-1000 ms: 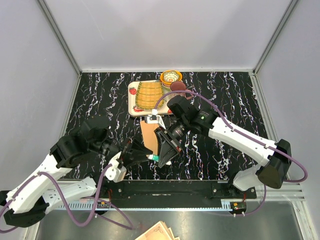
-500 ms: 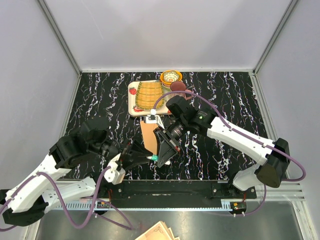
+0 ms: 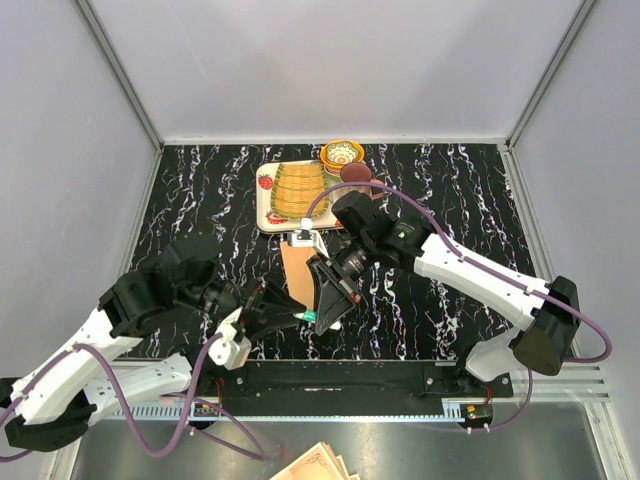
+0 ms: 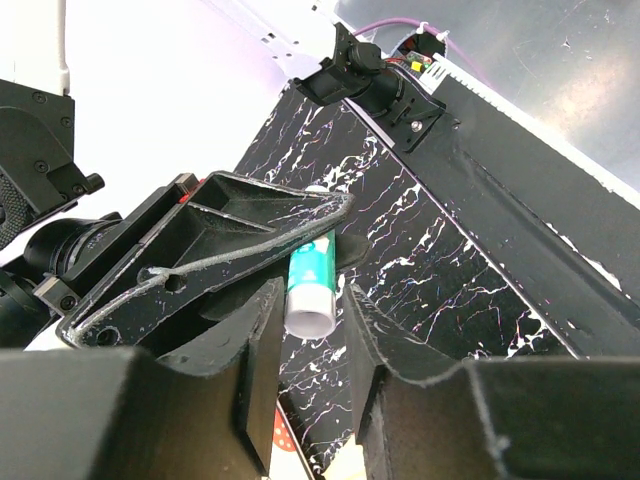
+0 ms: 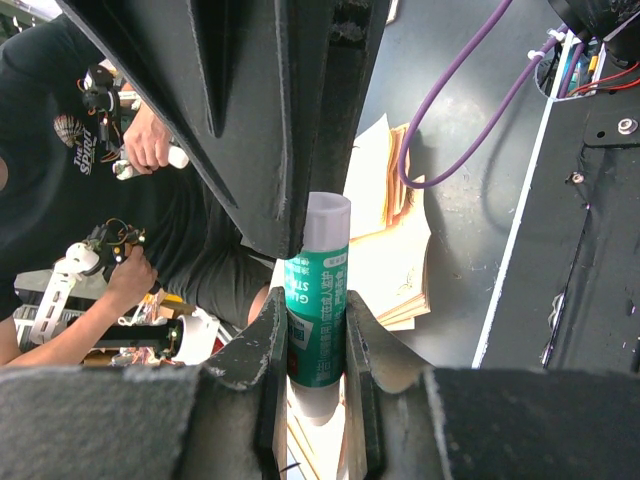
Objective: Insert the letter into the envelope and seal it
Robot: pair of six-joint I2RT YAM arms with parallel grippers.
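Observation:
The orange-tan envelope (image 3: 297, 262) lies flat on the black marbled table, partly under both grippers. The letter is hidden from view. High above the table's front part, my right gripper (image 3: 322, 312) (image 5: 316, 300) is shut on the green body of a glue stick (image 3: 308, 316) (image 5: 317, 320). My left gripper (image 3: 297, 313) (image 4: 312, 300) faces it head-on. The stick's white end (image 4: 310, 318) sits between the left jaws, which stand open with a thin gap beside it.
A patterned tray (image 3: 262, 205) holding striped yellow items stands at the back, with a small bowl (image 3: 342, 153) and a brown disc (image 3: 356, 173) beside it. A stack of ornate-edged paper (image 3: 318, 465) lies below the black front rail (image 3: 330, 378).
The left jaws are still slightly apart around the stick's white end. Both arms have barely moved.

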